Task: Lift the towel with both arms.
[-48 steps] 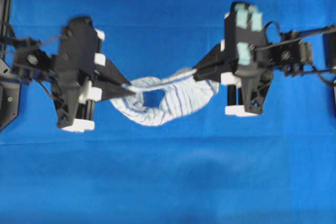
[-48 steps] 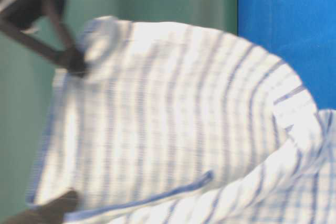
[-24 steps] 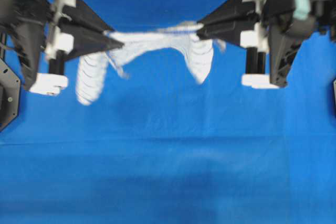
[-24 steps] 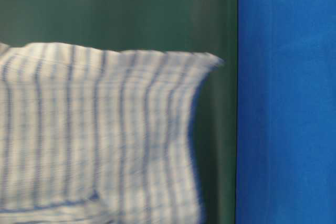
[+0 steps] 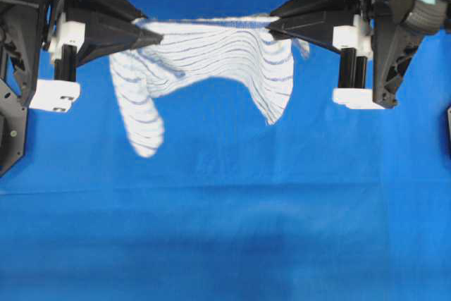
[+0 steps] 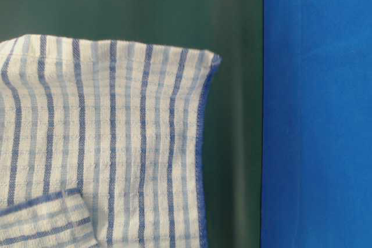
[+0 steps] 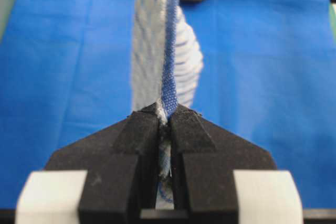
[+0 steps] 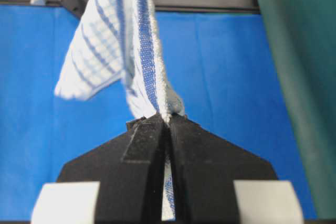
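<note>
The towel, white with dark blue and light blue stripes, hangs stretched in the air between both grippers, high above the blue table cloth. My left gripper is shut on its left upper edge. My right gripper is shut on its right upper edge. Two loose corners droop down. In the left wrist view the towel runs out from the closed gripper. In the right wrist view the towel leaves the closed gripper. The table-level view shows the hanging towel close up.
The blue table cloth covers the whole table. A dark green wall stands behind the towel in the table-level view. Black arm bases sit at the left edge and the right edge.
Both grippers have risen and moved apart with the towel held. The towel has gone from bunched in the air to stretched and hanging, and has unfurled further.
</note>
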Robot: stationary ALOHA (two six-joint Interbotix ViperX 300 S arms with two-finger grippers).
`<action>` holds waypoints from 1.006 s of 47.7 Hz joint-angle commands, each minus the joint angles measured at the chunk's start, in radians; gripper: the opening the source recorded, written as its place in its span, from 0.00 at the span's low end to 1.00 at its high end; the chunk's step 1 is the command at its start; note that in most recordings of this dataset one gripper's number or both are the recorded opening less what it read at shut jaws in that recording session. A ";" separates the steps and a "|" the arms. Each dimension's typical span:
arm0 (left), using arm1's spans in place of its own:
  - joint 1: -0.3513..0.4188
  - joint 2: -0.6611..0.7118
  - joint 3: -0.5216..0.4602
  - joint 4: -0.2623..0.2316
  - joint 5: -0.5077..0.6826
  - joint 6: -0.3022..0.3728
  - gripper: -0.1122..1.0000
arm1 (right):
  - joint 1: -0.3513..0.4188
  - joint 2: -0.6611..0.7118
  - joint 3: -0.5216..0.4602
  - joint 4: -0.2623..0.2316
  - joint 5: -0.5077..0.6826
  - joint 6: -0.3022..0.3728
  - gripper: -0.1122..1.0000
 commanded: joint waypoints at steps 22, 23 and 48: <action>0.018 0.000 -0.020 0.003 -0.041 0.058 0.89 | -0.044 -0.018 -0.012 -0.029 0.009 0.003 0.66; 0.018 0.000 -0.020 0.003 -0.041 0.058 0.89 | -0.044 -0.018 -0.011 -0.035 0.009 0.006 0.69; 0.011 0.038 0.156 0.000 -0.222 0.052 0.88 | -0.044 -0.018 0.176 -0.044 -0.026 0.098 0.68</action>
